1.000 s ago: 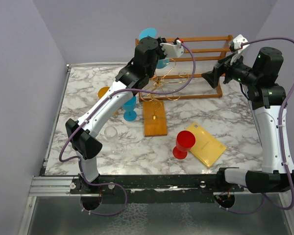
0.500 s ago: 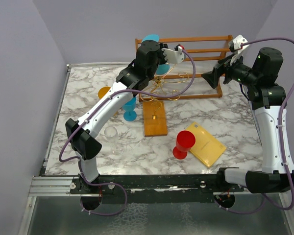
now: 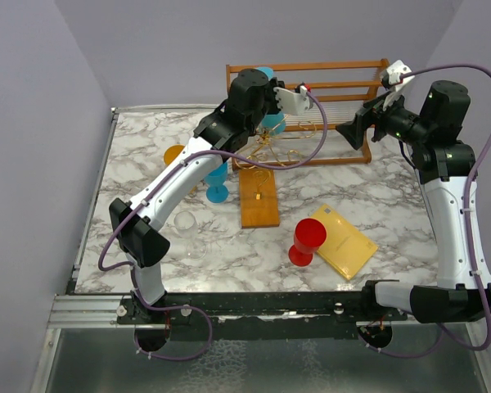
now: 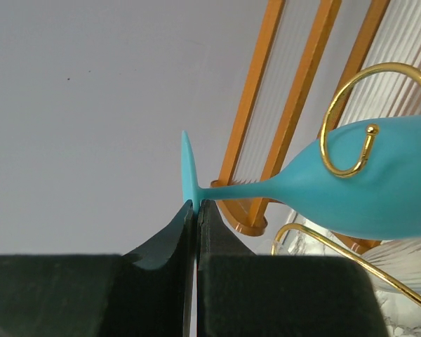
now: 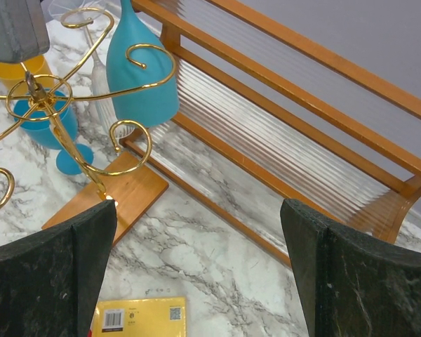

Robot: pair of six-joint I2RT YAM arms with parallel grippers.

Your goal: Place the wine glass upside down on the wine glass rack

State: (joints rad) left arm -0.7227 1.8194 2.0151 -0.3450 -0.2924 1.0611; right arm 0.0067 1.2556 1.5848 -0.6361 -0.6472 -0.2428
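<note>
The left claw is pinched tight on the foot rim of a matte turquoise wine glass. It holds the glass bowl-down at the far side of the gold wire rack, among the curled scroll arms above the rack's flat orange-brown wooden base. Whether the glass touches the wire cannot be told. Just behind stands one wooden slatted shelf. The right claw hovers with its fingers spread wide and nothing between them, to the right of the rack. Four more glasses are on the marble table: one blue stemmed glass, one orange glass, one clear glass and one red stemmed glass. One flat yellow box lies beside the red one.
</note>
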